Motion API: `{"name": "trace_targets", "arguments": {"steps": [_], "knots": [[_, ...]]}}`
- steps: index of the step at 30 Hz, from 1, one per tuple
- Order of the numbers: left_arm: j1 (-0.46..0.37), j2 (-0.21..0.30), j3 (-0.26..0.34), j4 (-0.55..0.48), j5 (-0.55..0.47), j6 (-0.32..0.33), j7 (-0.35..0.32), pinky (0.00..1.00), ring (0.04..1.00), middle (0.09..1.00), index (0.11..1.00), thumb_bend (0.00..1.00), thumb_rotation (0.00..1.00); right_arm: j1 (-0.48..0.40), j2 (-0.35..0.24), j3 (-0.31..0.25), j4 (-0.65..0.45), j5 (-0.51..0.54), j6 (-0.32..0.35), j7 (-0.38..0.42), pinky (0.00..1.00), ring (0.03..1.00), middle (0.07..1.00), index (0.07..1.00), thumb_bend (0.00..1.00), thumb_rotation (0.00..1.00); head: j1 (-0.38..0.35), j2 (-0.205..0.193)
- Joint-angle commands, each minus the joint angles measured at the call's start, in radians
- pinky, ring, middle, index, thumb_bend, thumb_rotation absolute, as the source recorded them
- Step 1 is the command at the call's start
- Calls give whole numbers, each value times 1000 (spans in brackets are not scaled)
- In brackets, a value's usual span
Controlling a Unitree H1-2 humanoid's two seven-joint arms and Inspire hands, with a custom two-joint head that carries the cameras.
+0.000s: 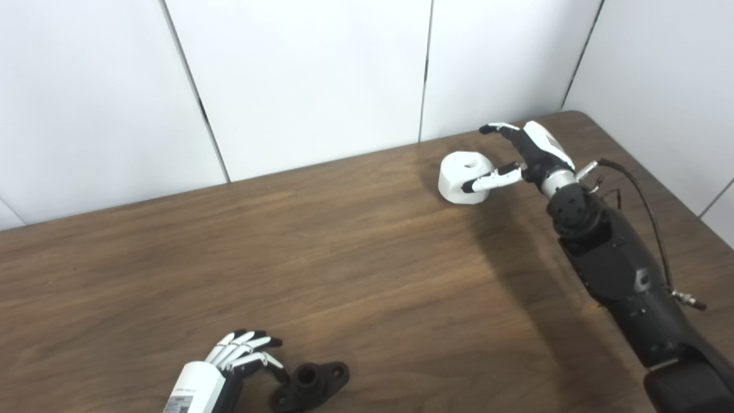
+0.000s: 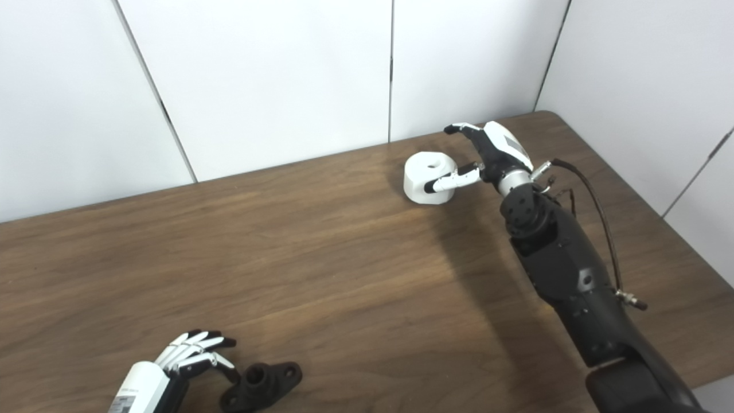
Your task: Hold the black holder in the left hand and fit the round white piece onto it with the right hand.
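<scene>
The right robot hand (image 1: 524, 155) reaches to the far right of the wooden bench (image 1: 355, 264), fingers spread wide, holding nothing, its thumb lying against the near side of the round white piece (image 1: 463, 178). The left robot hand (image 1: 243, 354) rests at the near edge, fingers loosely apart and empty, just beside the black holder (image 1: 312, 384) lying flat.

The black holder (image 1: 310, 385) runs off the bottom edge; left robot hand (image 1: 243, 354) contact unclear.
</scene>
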Motion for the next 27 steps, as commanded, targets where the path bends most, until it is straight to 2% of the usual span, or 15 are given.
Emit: {"name": "trace_targets", "arguments": {"steps": [1,13,18,27], "knots": [[36,25,1,32,23,20,-39,892,846,778,488,516,42,-50,-31,4,-24,-19,5,3,915,982,943,838,953,274,-1,0],[36,17,7,12,26,32,-54,886,847,779,488,517,42,-73,-42,39,0,-38,21,36,895,996,951,823,933,278,5,3],[38,12,12,6,23,34,-61,887,848,779,488,516,42,-77,-42,40,8,-38,19,40,885,995,948,782,920,272,12,6],[38,9,11,0,30,40,-66,879,844,775,488,516,42,-66,-35,17,19,-16,-37,8,902,986,918,649,877,286,12,6]]}}
